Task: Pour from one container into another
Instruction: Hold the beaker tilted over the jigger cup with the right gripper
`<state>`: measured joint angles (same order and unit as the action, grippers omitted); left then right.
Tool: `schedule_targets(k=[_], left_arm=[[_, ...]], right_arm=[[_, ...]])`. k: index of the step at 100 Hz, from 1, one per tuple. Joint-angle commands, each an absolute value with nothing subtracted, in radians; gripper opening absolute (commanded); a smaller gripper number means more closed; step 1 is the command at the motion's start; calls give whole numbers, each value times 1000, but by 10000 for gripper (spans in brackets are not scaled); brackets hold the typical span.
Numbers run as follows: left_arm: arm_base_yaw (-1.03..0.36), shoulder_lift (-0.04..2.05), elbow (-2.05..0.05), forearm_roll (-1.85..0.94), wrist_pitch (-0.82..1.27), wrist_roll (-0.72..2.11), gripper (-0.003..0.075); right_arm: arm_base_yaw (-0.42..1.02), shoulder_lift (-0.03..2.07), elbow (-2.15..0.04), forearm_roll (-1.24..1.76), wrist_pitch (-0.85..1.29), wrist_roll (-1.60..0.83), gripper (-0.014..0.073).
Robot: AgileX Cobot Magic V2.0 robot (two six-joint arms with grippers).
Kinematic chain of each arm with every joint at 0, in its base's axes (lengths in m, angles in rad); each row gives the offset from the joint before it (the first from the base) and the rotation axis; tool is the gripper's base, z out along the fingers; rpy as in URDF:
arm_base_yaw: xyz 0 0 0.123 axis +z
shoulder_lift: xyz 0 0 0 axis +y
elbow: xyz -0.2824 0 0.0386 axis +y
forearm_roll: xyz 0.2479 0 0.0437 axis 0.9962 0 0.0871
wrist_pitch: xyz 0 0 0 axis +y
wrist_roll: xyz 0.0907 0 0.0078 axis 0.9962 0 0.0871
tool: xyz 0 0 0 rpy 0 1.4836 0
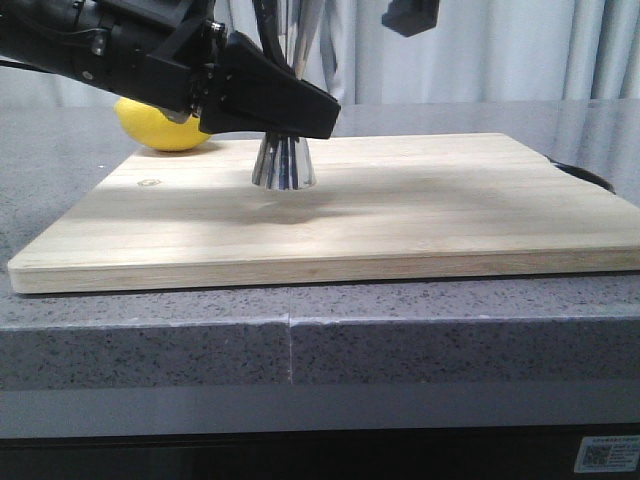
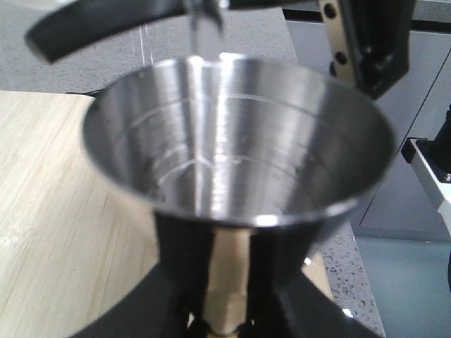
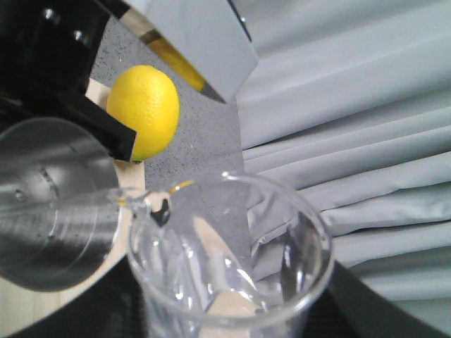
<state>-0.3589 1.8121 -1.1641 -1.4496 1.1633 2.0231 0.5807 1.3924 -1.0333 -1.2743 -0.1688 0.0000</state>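
The steel jigger [image 1: 284,165] is held upright just above the wooden board [image 1: 420,220], and my left gripper [image 1: 290,125] is shut on its narrow waist. From the left wrist its open top cup [image 2: 239,134] fills the view, with the black fingers [image 2: 176,267] clamped just under it. The clear glass beaker [image 3: 232,260] is held in my right gripper [image 3: 232,313] and tilted, its lip [image 3: 151,204] over the jigger's rim [image 3: 53,204]. A thin clear stream [image 2: 204,32] falls into the cup. In the front view the beaker [image 1: 298,35] is out of the frame, past the top edge.
A yellow lemon [image 1: 165,130] lies at the board's back left corner, close behind the left gripper. The board sits on a grey speckled counter [image 1: 300,340] with its edge near the front. Grey curtains [image 1: 500,50] hang behind.
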Motion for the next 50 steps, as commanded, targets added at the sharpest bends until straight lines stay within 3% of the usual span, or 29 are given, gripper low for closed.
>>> schedule_targets(k=[1,50], left_arm=[[-370,1757,-1188,-1526,1270,2018,17],[-370,1757,-1188,-1526,1270,2018,17]], right_arm=[[580,1352,-1072,-1278,-184,0,185],[580,1352,-1072,-1313,-180,0,185]])
